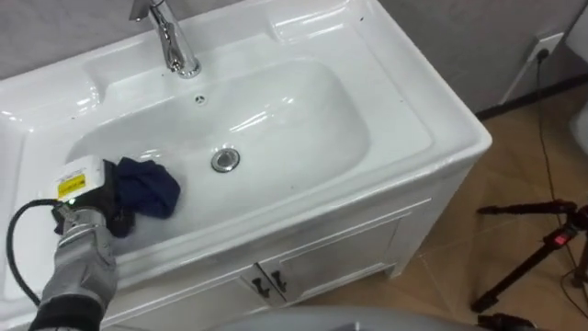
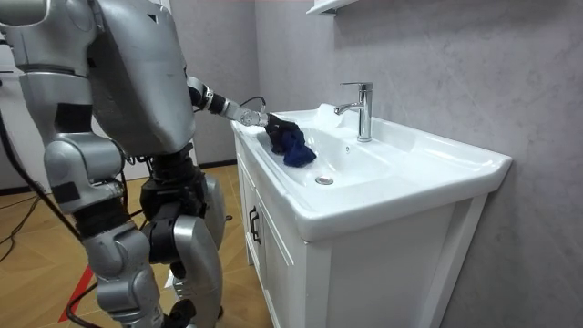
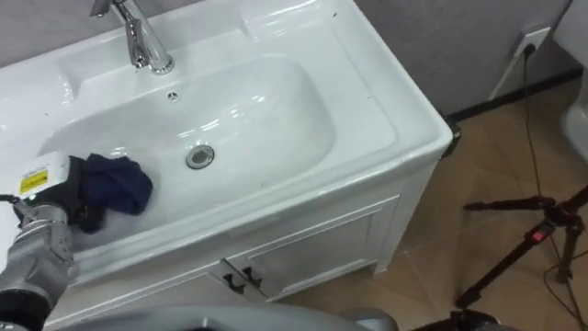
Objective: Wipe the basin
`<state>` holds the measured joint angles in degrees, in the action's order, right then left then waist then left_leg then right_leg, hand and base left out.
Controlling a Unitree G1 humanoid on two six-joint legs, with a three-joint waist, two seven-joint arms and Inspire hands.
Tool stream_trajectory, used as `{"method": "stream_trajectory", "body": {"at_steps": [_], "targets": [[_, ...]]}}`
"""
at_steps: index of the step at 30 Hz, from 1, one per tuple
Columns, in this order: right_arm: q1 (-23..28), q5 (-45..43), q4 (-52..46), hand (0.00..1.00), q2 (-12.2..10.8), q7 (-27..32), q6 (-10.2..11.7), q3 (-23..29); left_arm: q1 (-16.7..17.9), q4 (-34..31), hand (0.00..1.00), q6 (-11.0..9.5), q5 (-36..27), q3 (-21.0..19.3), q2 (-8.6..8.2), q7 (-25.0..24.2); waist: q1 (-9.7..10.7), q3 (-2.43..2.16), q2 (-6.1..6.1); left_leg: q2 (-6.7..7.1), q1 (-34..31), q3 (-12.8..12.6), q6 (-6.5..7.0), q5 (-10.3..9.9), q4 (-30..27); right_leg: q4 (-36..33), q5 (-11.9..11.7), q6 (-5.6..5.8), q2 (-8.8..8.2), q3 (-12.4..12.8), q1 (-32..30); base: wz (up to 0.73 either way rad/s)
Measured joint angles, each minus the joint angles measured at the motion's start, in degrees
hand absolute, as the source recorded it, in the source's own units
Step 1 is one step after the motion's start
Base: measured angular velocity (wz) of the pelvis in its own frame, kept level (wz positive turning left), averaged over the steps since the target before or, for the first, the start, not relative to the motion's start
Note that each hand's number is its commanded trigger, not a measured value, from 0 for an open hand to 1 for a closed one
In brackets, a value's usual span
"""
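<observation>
My left hand point(image 1: 99, 204) is curled round a bunched dark blue cloth point(image 1: 149, 187), holding it on the left slope of the white basin point(image 1: 303, 101), left of the drain point(image 1: 225, 159). The tap point(image 1: 170, 41) stands at the far rim.

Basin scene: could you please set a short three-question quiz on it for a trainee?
1. True or false: the dark blue cloth lies on the floor.
2. Which hand grips the cloth? A) the left hand B) the right hand C) a person's hand
3. Fill in: the drain sits in the bottom of the ___.
Key: 1 false, it is inside the basin, on its left side. 2 A. 3 basin.
</observation>
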<state>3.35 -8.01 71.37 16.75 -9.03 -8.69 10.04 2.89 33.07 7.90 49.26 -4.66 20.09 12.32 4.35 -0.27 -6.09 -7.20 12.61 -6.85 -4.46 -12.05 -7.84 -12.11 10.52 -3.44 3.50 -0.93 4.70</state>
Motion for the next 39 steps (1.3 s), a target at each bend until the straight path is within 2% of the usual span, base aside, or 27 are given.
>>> {"method": "stream_trajectory", "body": {"at_steps": [2, 3, 5, 7, 8, 11, 13, 18, 22, 25, 28, 30, 33, 36, 39], "targets": [[1.48, 1.38, 0.32, 0.0, -0.64, 0.98, 1.51, -0.04, 1.02, -5.04, 1.0, -0.4, -0.75, -1.75, -0.01, -0.38, -0.02, 0.34, 0.24, 0.06, -0.52, 1.79, 0.0, 0.0, -0.22, 0.39, 0.05, -0.01, -0.26, -1.13, 0.06, 0.42], [2.5, 2.21, 0.38, 0.0, -1.24, 1.47, 1.82, -0.2, 1.17, -8.59, 1.0, -0.69, -1.45, -2.95, 0.01, -0.08, -0.4, 0.79, 1.05, 0.14, -1.22, 2.64, -0.01, -0.01, -0.78, 0.41, 0.24, 0.0, -0.51, -1.8, 0.0, 0.4], [3.31, 2.73, 1.41, 0.0, -2.01, 1.75, 2.28, -0.4, 1.71, -15.39, 1.0, -0.77, -2.85, -4.68, -0.09, 0.05, -1.45, 1.03, 2.1, 0.23, -2.28, 3.2, -0.02, -0.01, -1.39, 0.65, 0.32, 0.03, -0.52, -2.58, -0.29, 0.3], [3.41, 3.26, 4.36, 0.0, -2.28, 1.8, 3.53, -0.58, 1.85, -23.91, 1.0, -1.09, -4.92, -5.78, -0.13, 1.65, -1.99, 0.85, 2.68, 0.29, -3.27, 3.75, -0.05, -0.04, -1.53, 0.68, 0.31, 0.04, -0.77, -3.66, -0.32, 0.22], [3.42, 3.28, 4.74, 0.0, -2.28, 1.89, 3.77, -0.75, 1.85, -25.94, 1.0, -1.3, -5.19, -6.05, -0.13, 2.3, -1.95, 0.81, 2.74, 0.36, -3.32, 3.86, -0.05, -0.04, -1.53, 0.67, 0.31, 0.05, -0.94, -3.79, -0.33, 0.14], [3.61, 3.21, 4.95, 0.0, -2.29, 2.13, 4.95, -2.73, 1.81, -34.36, 1.0, -4.4, -9.78, -7.71, -0.13, 8.39, -1.73, 0.86, 2.18, 0.74, -2.43, 3.82, -0.04, -0.03, -1.54, 0.6, 0.44, 0.31, -1.32, -3.91, 0.4, -0.05], [3.74, 3.2, 4.96, 0.0, -2.3, 2.07, 5.46, -3.43, 1.59, -36.15, 1.0, -6.33, -10.53, -8.58, -0.13, 11.02, -1.48, 0.81, 1.66, 0.9, -1.97, 3.77, -0.04, -0.03, -1.49, 0.56, 0.52, 0.43, -1.43, -3.77, 0.73, -0.07], [4.96, 3.26, 4.99, 0.0, -2.61, 1.05, 5.58, -6.77, 0.2, -37.82, 1.0, -8.83, -11.53, -8.68, -0.09, 13.74, -1.5, 0.73, 1.56, 0.98, -1.82, 3.91, -0.03, -0.03, -1.55, 0.4, 0.62, 0.55, -1.46, -3.71, 0.78, 0.01], [5.75, 3.25, 5.25, 0.0, -3.14, 0.36, 5.56, -8.83, -0.14, -37.83, 1.0, -10.59, -11.54, -8.69, 0.15, 14.13, -1.84, 0.79, 1.96, 0.98, -2.01, 3.92, -0.04, -0.03, -1.59, 0.41, 0.69, 0.62, -1.45, -3.66, 0.28, 0.05], [6.07, 3.4, 5.33, 0.0, -3.34, 0.03, 5.58, -8.82, -0.14, -37.82, 1.0, -10.7, -11.53, -8.74, 1.16, 14.38, -2.3, 0.9, 2.18, 1.01, -2.04, 3.88, -0.04, -0.03, -1.56, 0.45, 0.68, 0.65, -1.47, -3.65, 0.21, 0.0], [6.93, 3.45, 5.32, 0.0, -3.39, -0.15, 5.35, -8.77, -0.01, -37.82, 1.0, -10.69, -11.52, -9.15, 1.3, 14.55, -3.28, 0.83, 1.97, 1.04, -2.11, 3.89, -0.04, -0.03, -1.54, 0.61, 0.61, 0.73, -1.49, -3.91, 0.28, 0.01], [7.0, 3.42, 5.32, 0.0, -3.34, -0.53, 5.01, -8.7, 1.04, -37.8, 1.0, -10.65, -11.52, -10.35, 1.3, 14.58, -3.52, 0.69, 1.64, 1.03, -2.13, 3.88, -0.04, -0.03, -1.54, 0.48, 0.58, 0.72, -1.49, -3.95, 0.3, 0.0], [7.41, 3.08, 5.11, 0.0, -3.28, -1.03, 4.82, -8.75, 1.99, -36.15, 1.0, -10.32, -11.49, -11.29, 1.31, 15.11, -4.19, 0.21, 0.8, 1.03, -1.86, 3.72, -0.04, -0.03, -1.52, 0.34, 0.52, 0.68, -1.48, -3.89, 0.54, -0.02], [7.57, 2.99, 4.41, 0.0, -3.18, -1.75, 4.84, -8.48, 3.07, -34.14, 1.0, -10.03, -11.09, -12.74, 1.33, 15.91, -4.64, 0.13, 0.5, 1.03, -1.95, 3.88, -0.03, -0.03, -1.51, 0.33, 0.54, 0.66, -1.5, -3.99, 0.47, -0.01], [7.41, 3.27, 4.14, 0.0, -3.05, -2.34, 4.82, -7.0, 5.76, -32.92, 1.0, -9.4, -10.69, -14.36, 1.41, 16.4, -4.99, 0.12, 0.43, 1.07, -1.99, 4.15, -0.03, -0.03, -1.44, 0.44, 0.6, 0.67, -1.51, -4.1, 0.46, 0.02]]}}
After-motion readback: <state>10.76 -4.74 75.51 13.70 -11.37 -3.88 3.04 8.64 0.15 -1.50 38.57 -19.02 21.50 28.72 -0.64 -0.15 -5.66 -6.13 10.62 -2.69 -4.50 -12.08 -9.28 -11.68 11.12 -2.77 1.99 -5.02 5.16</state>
